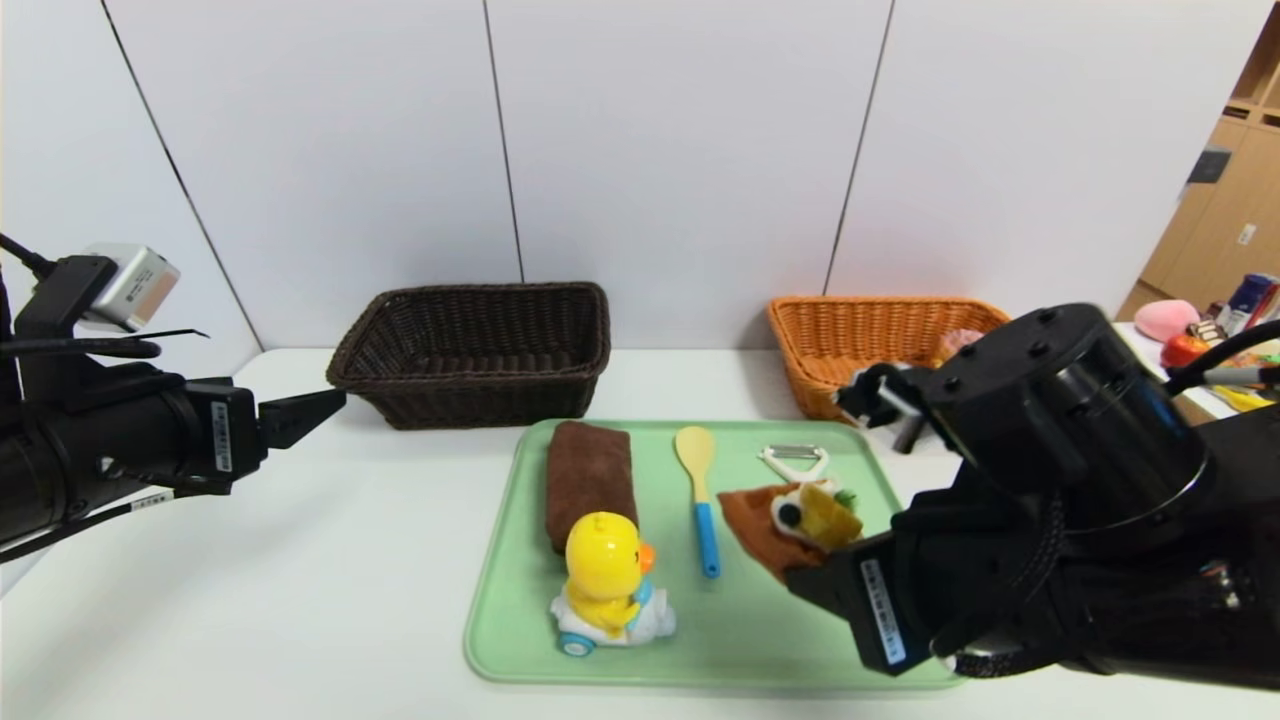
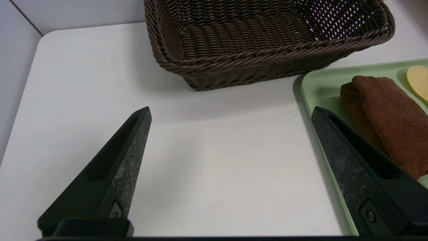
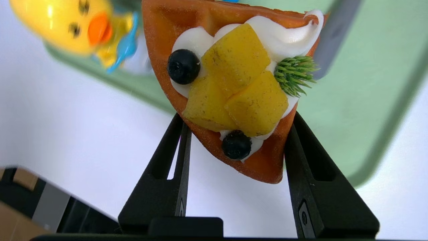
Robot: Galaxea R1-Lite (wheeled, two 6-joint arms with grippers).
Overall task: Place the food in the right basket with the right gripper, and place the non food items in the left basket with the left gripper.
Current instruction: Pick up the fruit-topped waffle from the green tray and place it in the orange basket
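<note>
My right gripper (image 3: 235,134) is clamped on the waffle wedge (image 1: 790,525), one finger against each side of its narrow end, cream and fruit topping facing my wrist camera. The wedge looks lifted off the green tray (image 1: 740,640), over its right part, in the right wrist view.

The peeler (image 1: 797,462) lies on the tray just behind the wedge. The spoon (image 1: 699,495) lies mid-tray with its blue handle toward me. The folded brown towel (image 1: 588,480) sits left of the spoon, and the duck toy (image 1: 607,585) stands at the towel's near end.

The orange basket (image 1: 850,345) is behind the tray to the right, partly hidden by my right arm; something pinkish shows inside it, but I cannot tell what. The dark brown basket (image 1: 475,350) sits behind the tray's left corner.

My left gripper (image 2: 230,150) hovers over bare table (image 1: 300,560) left of the tray, fingers spread wide, gripping nothing.
</note>
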